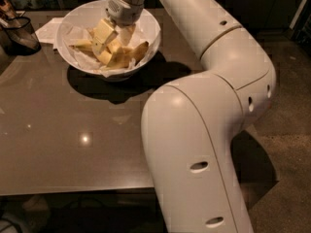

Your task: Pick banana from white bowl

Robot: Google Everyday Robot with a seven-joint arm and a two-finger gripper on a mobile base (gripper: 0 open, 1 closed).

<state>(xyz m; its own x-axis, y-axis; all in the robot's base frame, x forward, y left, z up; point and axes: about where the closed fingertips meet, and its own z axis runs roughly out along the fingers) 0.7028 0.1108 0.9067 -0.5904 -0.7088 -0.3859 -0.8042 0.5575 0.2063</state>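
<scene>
Dark glossy worktop point(58, 125) carries the white bowl point(151, 27) holding banana pieces point(138, 52); the gripper point(115, 35) reaches inside, grip impossible to tell.

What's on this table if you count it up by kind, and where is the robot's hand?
White bowl: 1
Dark mesh basket: 1
Flat white paper behind the bowl: 1
Banana heap in the bowl: 1 (pieces overlap too much to count)
Robot hand: 1, down inside the bowl among the banana
Total: 5
</scene>
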